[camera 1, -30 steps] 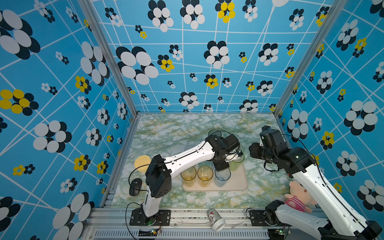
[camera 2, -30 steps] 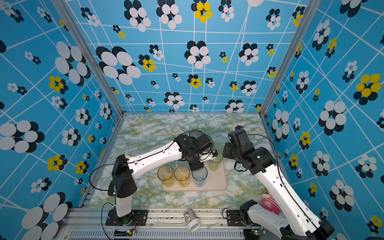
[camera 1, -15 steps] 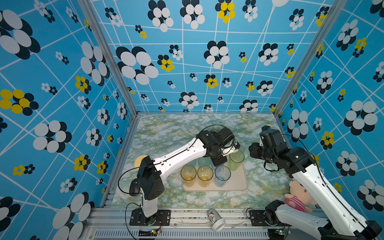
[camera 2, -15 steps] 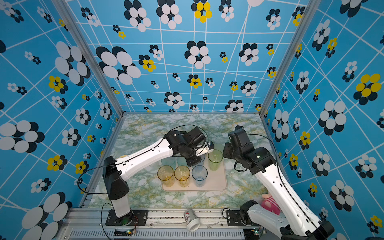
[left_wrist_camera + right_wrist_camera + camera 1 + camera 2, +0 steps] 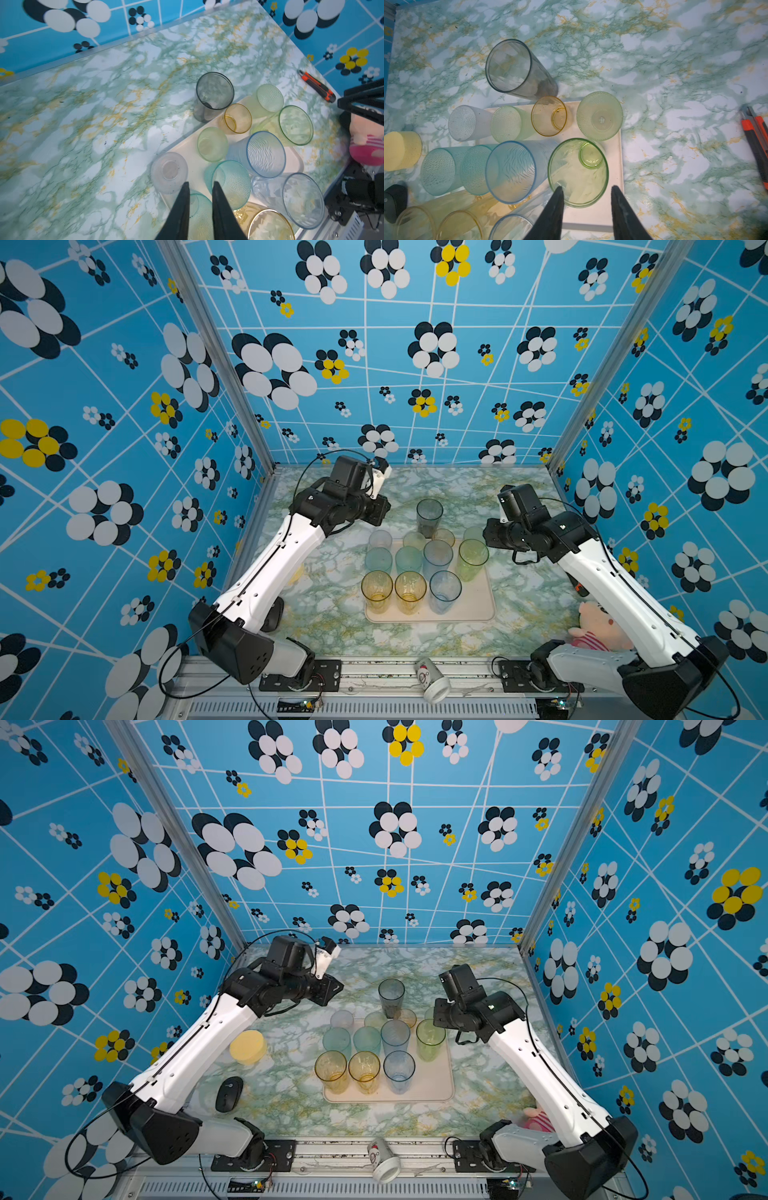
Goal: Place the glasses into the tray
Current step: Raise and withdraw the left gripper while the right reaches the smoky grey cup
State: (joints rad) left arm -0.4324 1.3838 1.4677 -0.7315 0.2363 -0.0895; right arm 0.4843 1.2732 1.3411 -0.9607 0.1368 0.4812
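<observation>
Mostly the translucent plastic glasses (image 5: 437,556) crowd the far half of the tray (image 5: 478,610), a flat cream-pink rectangle with rounded corners and a low rim. Some are dimpled, some ribbed, some smooth amber.

A smooth smoky grey tumbler (image 5: 214,93) stands on the marble-patterned table (image 5: 478,497), just beyond the tray's far rim. A clear dimpled tumbler (image 5: 169,172) sits upside-down just inside its corner.

By that corner the left gripper (image 5: 200,184) has its black tapered fingers narrowly apart and empty. Over the tray's right side the right gripper (image 5: 587,188) gapes wider, also empty.

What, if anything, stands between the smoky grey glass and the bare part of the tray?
The short amber glass sits on the tray right beside the smoky grey glass; a tall blue glass and tall green glass stand beyond it.
</observation>
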